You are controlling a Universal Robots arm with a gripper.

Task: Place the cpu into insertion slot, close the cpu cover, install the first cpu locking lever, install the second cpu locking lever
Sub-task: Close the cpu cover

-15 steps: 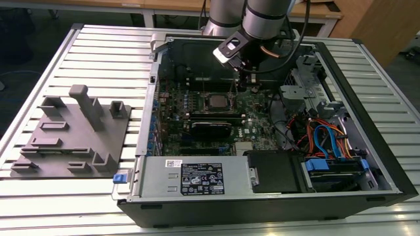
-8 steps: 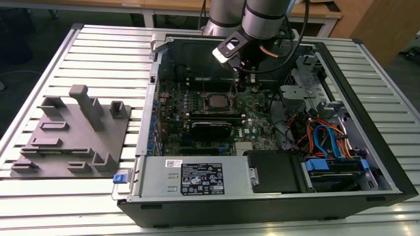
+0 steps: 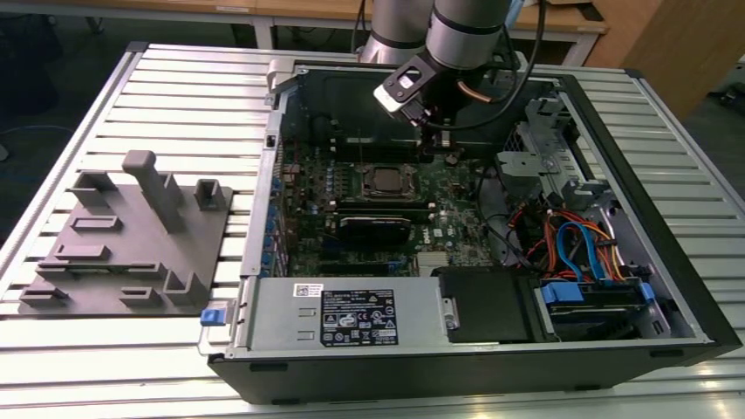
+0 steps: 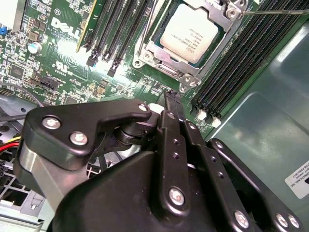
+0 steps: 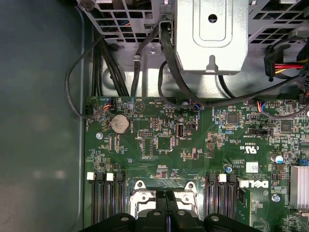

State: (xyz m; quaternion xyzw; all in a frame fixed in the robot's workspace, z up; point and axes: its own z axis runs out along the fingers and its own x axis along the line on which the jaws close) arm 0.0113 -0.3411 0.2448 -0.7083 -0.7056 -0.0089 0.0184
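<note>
Slatted counter [image 3: 152, 87], open PC case [image 3: 466, 375]. The cpu [image 4: 193, 36] is seated, cpu cover [image 4: 159, 57] looks down, locking lever [image 4: 275, 11] apparently unlatched. Empty end effector [image 4: 170, 96], pinched closed, hovers beside the socket; lever step needs precise tip contact.

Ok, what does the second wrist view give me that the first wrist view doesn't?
Second wrist view: the cpu seated, framed by the cpu cover. First wrist view: the coin battery, the metal bracket and cables. Both wrist views: the shut gripper, the motherboard and the memory slots.

matt metal cpu [image 4: 192, 34], shiny metal cpu cover [image 4: 223, 42]
</note>
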